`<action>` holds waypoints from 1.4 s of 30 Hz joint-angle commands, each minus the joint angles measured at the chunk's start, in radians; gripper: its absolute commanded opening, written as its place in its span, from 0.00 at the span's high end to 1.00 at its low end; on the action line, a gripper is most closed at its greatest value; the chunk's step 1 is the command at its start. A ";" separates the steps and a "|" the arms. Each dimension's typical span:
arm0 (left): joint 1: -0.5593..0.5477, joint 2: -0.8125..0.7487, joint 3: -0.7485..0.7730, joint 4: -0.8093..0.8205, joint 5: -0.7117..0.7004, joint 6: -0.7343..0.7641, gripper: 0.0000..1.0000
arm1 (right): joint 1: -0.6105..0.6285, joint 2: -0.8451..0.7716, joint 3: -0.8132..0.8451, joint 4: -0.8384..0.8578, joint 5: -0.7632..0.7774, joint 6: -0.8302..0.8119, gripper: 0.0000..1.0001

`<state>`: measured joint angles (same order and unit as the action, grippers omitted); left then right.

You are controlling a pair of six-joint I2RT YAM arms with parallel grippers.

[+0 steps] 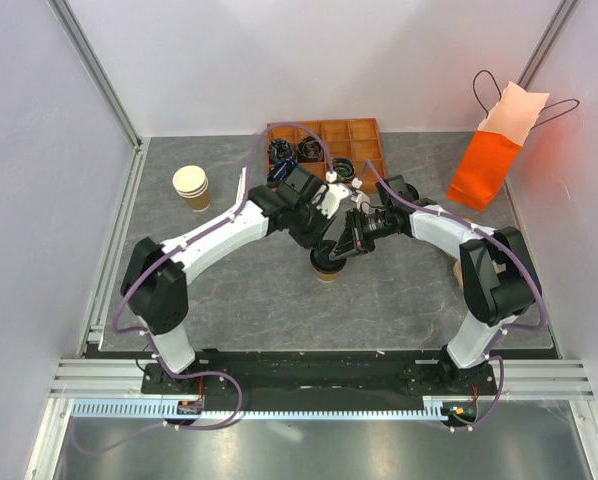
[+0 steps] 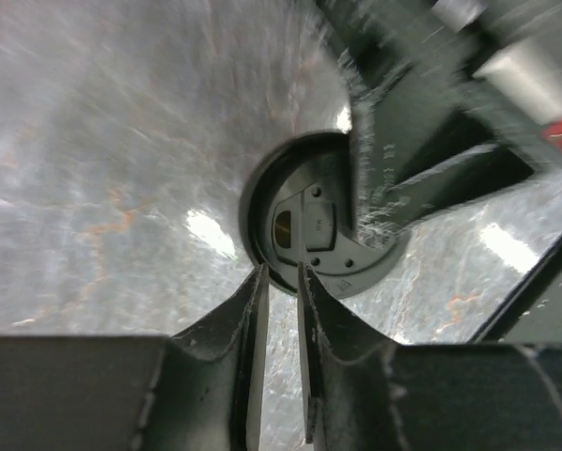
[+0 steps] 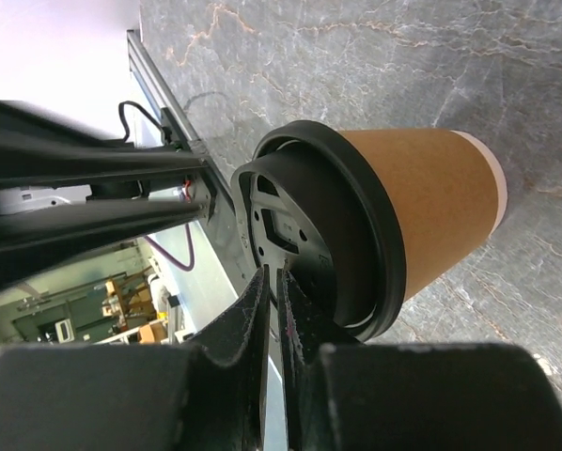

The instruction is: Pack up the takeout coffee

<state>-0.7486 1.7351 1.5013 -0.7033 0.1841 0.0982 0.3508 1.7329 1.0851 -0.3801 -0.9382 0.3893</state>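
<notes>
Where two robot arms meet mid-bench, the takeout coffee [image 3: 422, 211] stands upright on the grey marbled bench [image 1: 229, 300], a tan cup under a black lid whose embossed marks are too small to read. The right pincer [image 3: 273, 278] is shut, its tips inside the lid's raised rim. The left pincer [image 2: 281, 274] sits narrow-gapped at the rim; I cannot tell whether it grips. White walls enclose the bench, and an orange paper bag [image 1: 484, 170] stands far right.

Overhead view was bright, even, sharp; orange bag [image 1: 484, 170] tinted the adjacent wall [image 1: 571, 125] red. Left wrist view was motion-blurred, white glare patches on the table [image 2: 112, 169]. Right wrist view held the takeout coffee [image 3: 422, 207] crisp, background overexposed.
</notes>
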 commanded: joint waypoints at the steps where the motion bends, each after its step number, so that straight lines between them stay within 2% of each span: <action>1: -0.003 0.081 -0.091 0.064 0.034 -0.008 0.77 | 0.001 0.047 -0.014 -0.005 0.091 -0.038 0.86; 6: 0.009 0.041 -0.148 0.067 0.049 -0.037 0.85 | -0.001 0.059 -0.024 -0.006 0.110 -0.053 0.87; 10: 0.009 -0.012 -0.090 0.045 0.060 -0.031 0.83 | -0.003 0.067 -0.021 -0.006 0.104 -0.055 0.87; 17: 0.038 -0.091 -0.039 0.037 0.162 -0.043 0.61 | -0.003 0.025 0.025 0.015 0.039 -0.037 0.83; 22: 0.090 -0.124 -0.049 0.056 0.248 -0.089 0.53 | -0.001 -0.013 0.087 0.037 -0.016 -0.012 0.75; 25: 0.106 -0.173 -0.091 0.099 0.275 -0.083 0.42 | -0.001 -0.036 0.117 0.043 -0.037 0.005 0.69; 27: 0.106 -0.207 -0.121 0.142 0.302 -0.069 0.26 | -0.003 -0.056 0.128 0.040 -0.048 0.017 0.68; 28: 0.106 -0.239 -0.157 0.159 0.304 -0.061 0.24 | -0.003 -0.067 0.127 0.040 -0.047 0.026 0.67; 29: 0.106 -0.253 -0.173 0.177 0.305 -0.052 0.16 | -0.003 -0.085 0.124 0.041 -0.039 0.032 0.67; 31: 0.104 -0.278 -0.199 0.200 0.292 -0.019 0.09 | -0.010 -0.119 0.105 0.026 -0.016 0.028 0.61; 33: 0.103 -0.284 -0.202 0.200 0.276 0.014 0.08 | -0.022 -0.140 0.078 -0.009 0.031 0.002 0.57; 37: 0.062 -0.272 -0.179 0.183 0.239 0.077 0.13 | -0.036 -0.168 0.056 -0.107 0.102 -0.107 0.57; 42: 0.005 -0.152 -0.072 0.113 0.166 0.095 0.32 | -0.039 -0.179 0.023 -0.174 0.153 -0.168 0.62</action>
<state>-0.7113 1.5101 1.3411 -0.5793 0.4091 0.1287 0.3126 1.5799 1.1442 -0.4728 -0.8474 0.2993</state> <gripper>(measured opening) 0.727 0.399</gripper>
